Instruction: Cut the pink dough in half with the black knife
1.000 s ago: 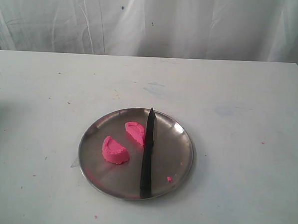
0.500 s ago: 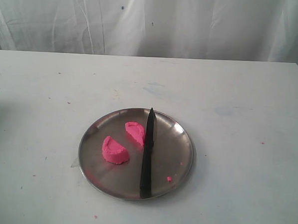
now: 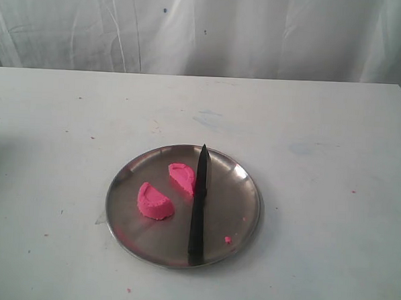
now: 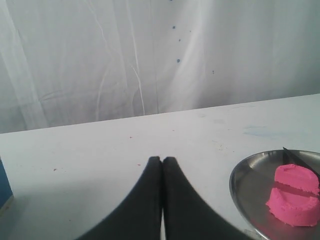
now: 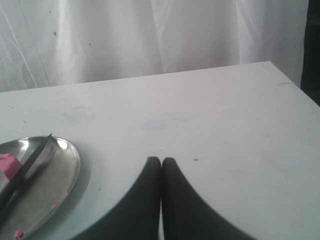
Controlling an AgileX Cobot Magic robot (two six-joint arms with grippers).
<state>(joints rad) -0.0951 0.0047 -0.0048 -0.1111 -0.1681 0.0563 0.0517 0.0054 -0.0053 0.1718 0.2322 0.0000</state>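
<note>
The pink dough lies in two half-moon pieces on the round steel plate (image 3: 241, 216): one piece (image 3: 155, 202) toward the plate's left, the other (image 3: 181, 176) farther back, against the blade. The black knife (image 3: 198, 204) rests flat across the plate, tip pointing to the far rim, handle at the near rim. Neither arm shows in the exterior view. My left gripper (image 4: 161, 159) is shut and empty over bare table, left of the plate (image 4: 240, 187) and both dough pieces (image 4: 295, 205). My right gripper (image 5: 161, 160) is shut and empty, right of the plate (image 5: 65, 165) and knife (image 5: 27, 167).
Pink crumbs lie on the plate (image 3: 228, 240) and on the white table (image 5: 195, 159). A white curtain (image 3: 207, 29) hangs behind the table's far edge. A blue object's edge (image 4: 4, 187) shows in the left wrist view.
</note>
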